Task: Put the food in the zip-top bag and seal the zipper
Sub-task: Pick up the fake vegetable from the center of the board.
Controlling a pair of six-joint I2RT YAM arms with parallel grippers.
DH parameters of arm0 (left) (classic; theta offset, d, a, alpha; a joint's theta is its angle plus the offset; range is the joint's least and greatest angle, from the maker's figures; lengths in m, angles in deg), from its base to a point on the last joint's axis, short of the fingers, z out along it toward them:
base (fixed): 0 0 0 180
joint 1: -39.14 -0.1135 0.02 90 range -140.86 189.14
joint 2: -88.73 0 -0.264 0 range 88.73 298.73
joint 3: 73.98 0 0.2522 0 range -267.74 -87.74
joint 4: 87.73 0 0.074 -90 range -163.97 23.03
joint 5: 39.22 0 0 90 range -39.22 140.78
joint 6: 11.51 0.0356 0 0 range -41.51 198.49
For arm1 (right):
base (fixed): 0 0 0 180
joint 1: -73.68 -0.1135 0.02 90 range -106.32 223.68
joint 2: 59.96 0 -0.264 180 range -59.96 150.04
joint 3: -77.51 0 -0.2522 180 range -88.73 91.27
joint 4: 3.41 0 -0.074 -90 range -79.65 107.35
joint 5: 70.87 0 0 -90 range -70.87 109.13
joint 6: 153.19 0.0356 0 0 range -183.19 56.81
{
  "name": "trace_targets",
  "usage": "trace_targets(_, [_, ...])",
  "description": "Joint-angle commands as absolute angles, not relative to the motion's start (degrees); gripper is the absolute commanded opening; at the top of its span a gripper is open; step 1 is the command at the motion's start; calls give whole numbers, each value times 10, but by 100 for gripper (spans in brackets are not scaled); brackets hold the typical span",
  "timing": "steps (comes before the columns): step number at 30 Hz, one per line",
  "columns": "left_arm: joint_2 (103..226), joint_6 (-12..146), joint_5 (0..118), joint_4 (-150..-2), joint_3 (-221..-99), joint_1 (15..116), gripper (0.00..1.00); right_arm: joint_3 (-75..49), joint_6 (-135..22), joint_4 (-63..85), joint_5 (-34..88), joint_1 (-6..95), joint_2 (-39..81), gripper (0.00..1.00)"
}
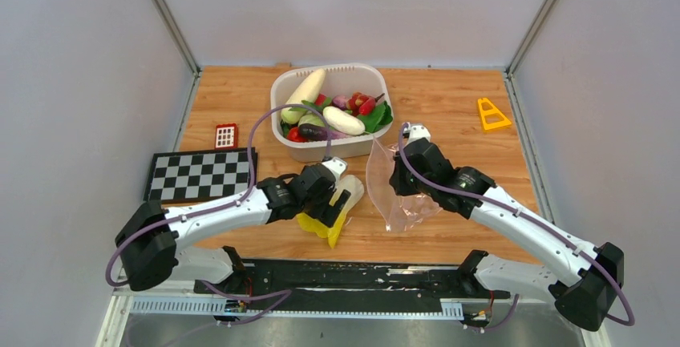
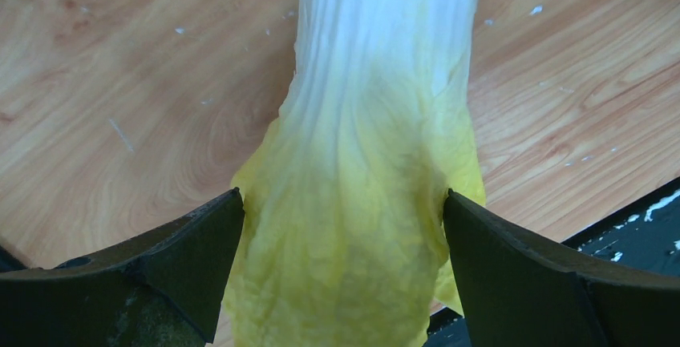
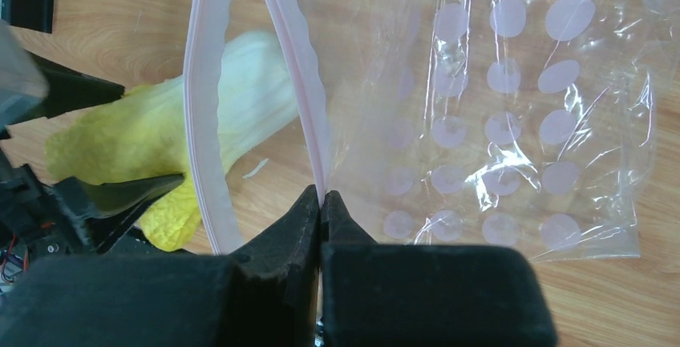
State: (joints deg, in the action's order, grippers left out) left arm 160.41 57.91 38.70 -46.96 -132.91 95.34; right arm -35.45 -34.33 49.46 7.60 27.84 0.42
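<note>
The yellow cabbage [image 2: 377, 82] lies between the wide-spread jaws of the left gripper [image 2: 343, 199]. The right gripper [image 3: 321, 203] pinches the zipper [image 3: 298, 82].

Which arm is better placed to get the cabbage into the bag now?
Left. The left gripper, open, straddles the yellow cabbage, whose white end lies at the mouth of the bag. The right gripper is shut on the zipper strip, holding that mouth open, so it should probably stay.
</note>
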Motion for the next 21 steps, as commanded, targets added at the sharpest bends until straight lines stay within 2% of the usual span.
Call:
trace_targets(1, [1632,586,426,-520,-1299,950,96,-356,-342,468,77,276,-5,0])
trace_targets(2, [1635,581,432,-529,-1294,950,89,-356,-343,469,75,276,-4,0])
trace_targets(3, [1636,578,437,-533,-1293,950,77,-357,-342,469,74,276,-5,0])
trace_targets(5, [1628,577,443,-533,-1298,949,47,-359,-341,467,74,276,-5,0])
trace_targets(6, [1617,577,444,-534,-1300,949,36,-360,-340,466,75,276,-6,0])
trace_targets(9, [1572,583,437,-523,-1308,949,17,-363,-339,462,76,276,-6,0])
trace_targets(13, [1500,592,419,-468,-1339,949,11,-363,-338,462,74,277,-5,0])
trace_targets(18, [1429,597,427,-402,-1391,949,11,-363,-336,458,68,276,-2,0])
trace_targets(21, [1412,604,472,-386,-1424,949,12,-362,-335,455,67,276,2,0])
